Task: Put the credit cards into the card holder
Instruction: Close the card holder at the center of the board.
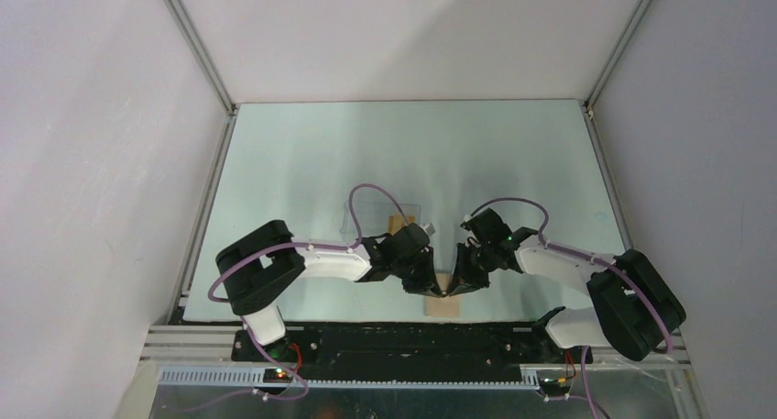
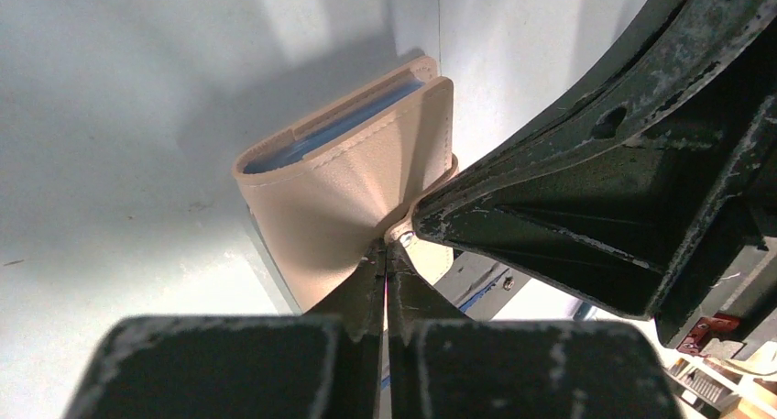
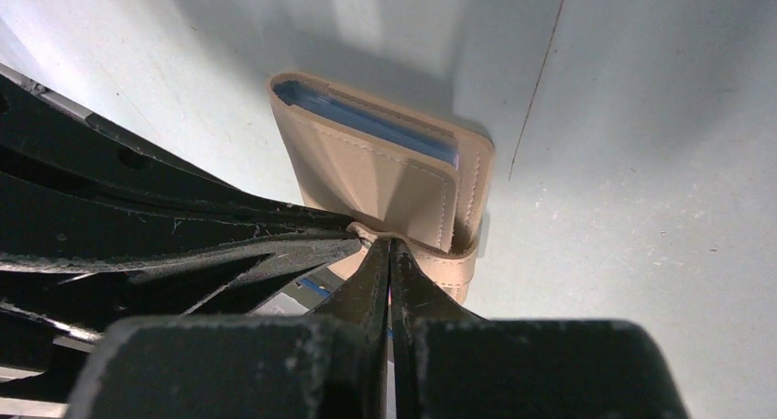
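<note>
Opening stage: tan bifold card holder [image 1: 443, 306] at the tabletop's [image 1: 302, 162] near edge, pinched by the fully closed left gripper [image 2: 385, 277] and right gripper [image 3: 391, 254]. Thin orange-yellow credit cards [image 1: 399, 224] lie apart, not yet inserted.

Soft, even light from above. The pale green tabletop [image 1: 302, 162] carries dim glare bands; the tan stitched wallet [image 2: 339, 199] throws a soft far shadow; near foreground blurred.
</note>
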Robot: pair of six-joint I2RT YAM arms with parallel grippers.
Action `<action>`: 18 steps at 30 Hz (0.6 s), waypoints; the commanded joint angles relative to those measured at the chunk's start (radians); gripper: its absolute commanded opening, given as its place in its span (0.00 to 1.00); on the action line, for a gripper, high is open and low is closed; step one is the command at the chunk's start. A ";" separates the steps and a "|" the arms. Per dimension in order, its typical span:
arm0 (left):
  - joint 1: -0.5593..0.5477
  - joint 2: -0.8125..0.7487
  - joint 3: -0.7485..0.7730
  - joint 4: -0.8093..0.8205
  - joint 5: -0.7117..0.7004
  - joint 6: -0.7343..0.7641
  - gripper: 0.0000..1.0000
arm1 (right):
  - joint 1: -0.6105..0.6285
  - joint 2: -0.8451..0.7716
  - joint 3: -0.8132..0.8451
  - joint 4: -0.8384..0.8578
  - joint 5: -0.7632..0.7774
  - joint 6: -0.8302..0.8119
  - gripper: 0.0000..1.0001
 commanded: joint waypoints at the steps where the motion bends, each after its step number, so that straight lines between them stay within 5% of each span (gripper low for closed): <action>1: -0.006 0.002 0.038 0.001 -0.027 0.032 0.00 | 0.012 -0.025 0.014 0.025 0.024 0.002 0.00; 18: -0.005 0.010 0.056 0.005 -0.034 0.036 0.00 | 0.010 -0.055 0.013 0.005 0.039 -0.019 0.00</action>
